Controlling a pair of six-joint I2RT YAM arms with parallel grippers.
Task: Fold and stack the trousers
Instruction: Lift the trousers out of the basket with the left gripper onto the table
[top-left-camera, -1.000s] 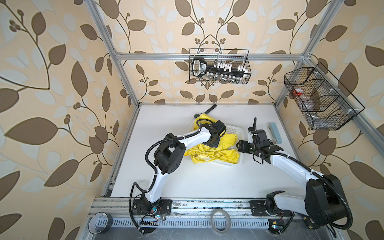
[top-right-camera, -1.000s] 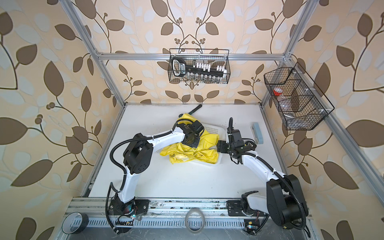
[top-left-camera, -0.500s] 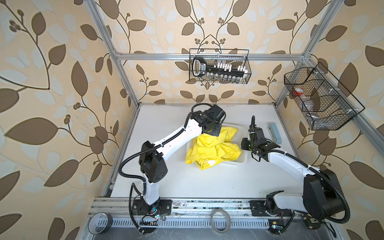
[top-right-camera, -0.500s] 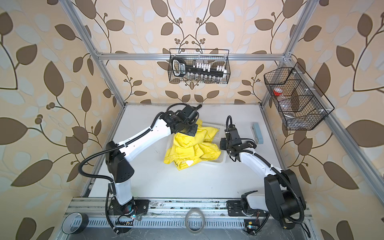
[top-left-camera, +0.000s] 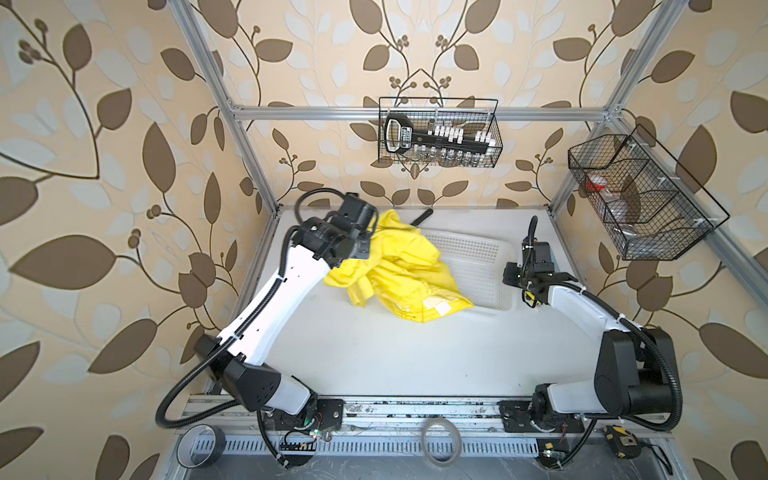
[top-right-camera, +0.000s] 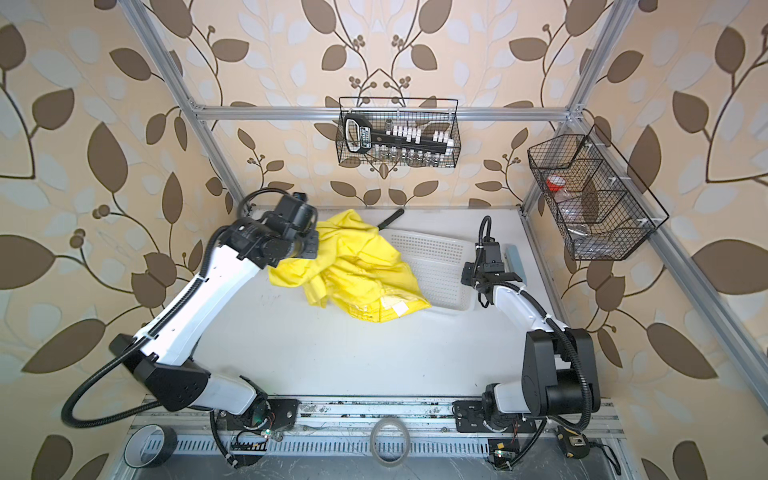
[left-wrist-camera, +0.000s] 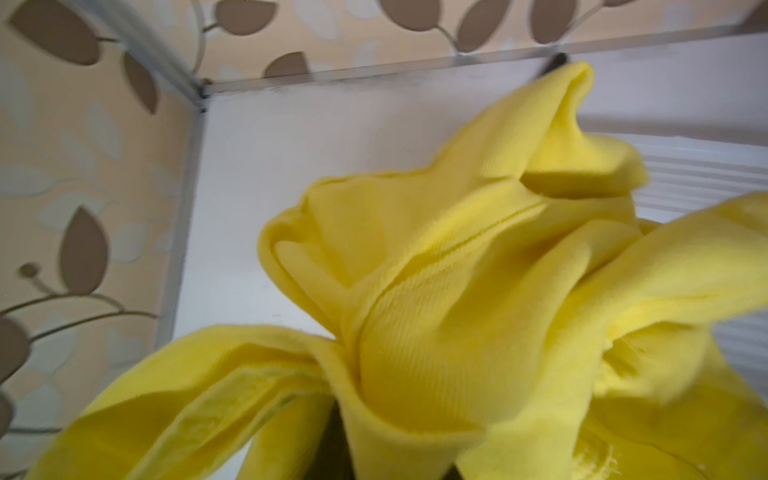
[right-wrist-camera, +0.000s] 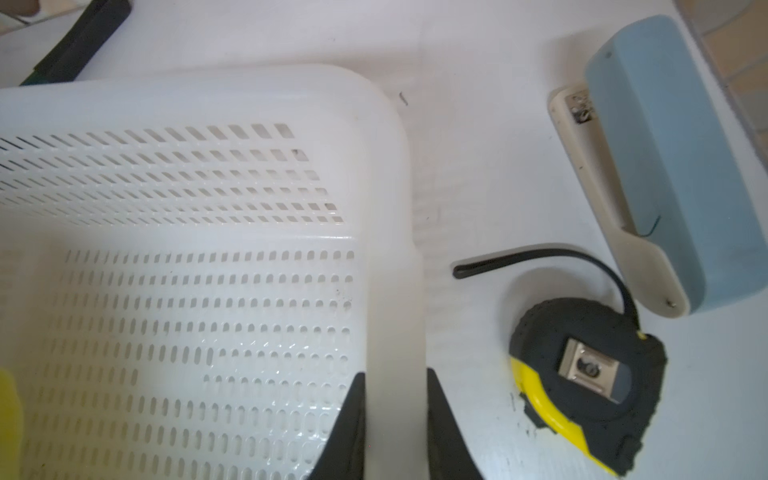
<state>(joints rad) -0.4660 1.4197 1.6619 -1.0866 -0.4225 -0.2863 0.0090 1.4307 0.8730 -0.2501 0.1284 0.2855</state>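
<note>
The bright yellow trousers (top-left-camera: 399, 266) (top-right-camera: 357, 266) hang bunched from my left gripper (top-left-camera: 369, 237) (top-right-camera: 314, 246), which is raised at the back left and shut on a fold of them. Their lower part trails over the left end of the white perforated basket (top-left-camera: 478, 257) (top-right-camera: 436, 257) onto the table, with a white tag (top-left-camera: 442, 308) facing up. In the left wrist view the trousers (left-wrist-camera: 457, 291) fill much of the middle and bottom and almost hide the left gripper (left-wrist-camera: 395, 457). My right gripper (right-wrist-camera: 395, 415) (top-left-camera: 509, 276) is shut on the basket's rim (right-wrist-camera: 395, 208) at its right end.
A black-and-yellow tape measure (right-wrist-camera: 582, 374) and a blue-and-cream device (right-wrist-camera: 648, 166) (top-right-camera: 515, 257) lie right of the basket. A black-handled tool (top-left-camera: 422, 216) lies behind it. Wire baskets (top-left-camera: 440, 137) (top-left-camera: 636, 199) hang on the walls. Tape rolls (top-left-camera: 440, 440) (top-left-camera: 199, 446) sit at the front rail.
My left arm has risen and swung toward the back left, pulling the trousers up and leftward off the basket. My right gripper has closed on the basket's rim.
</note>
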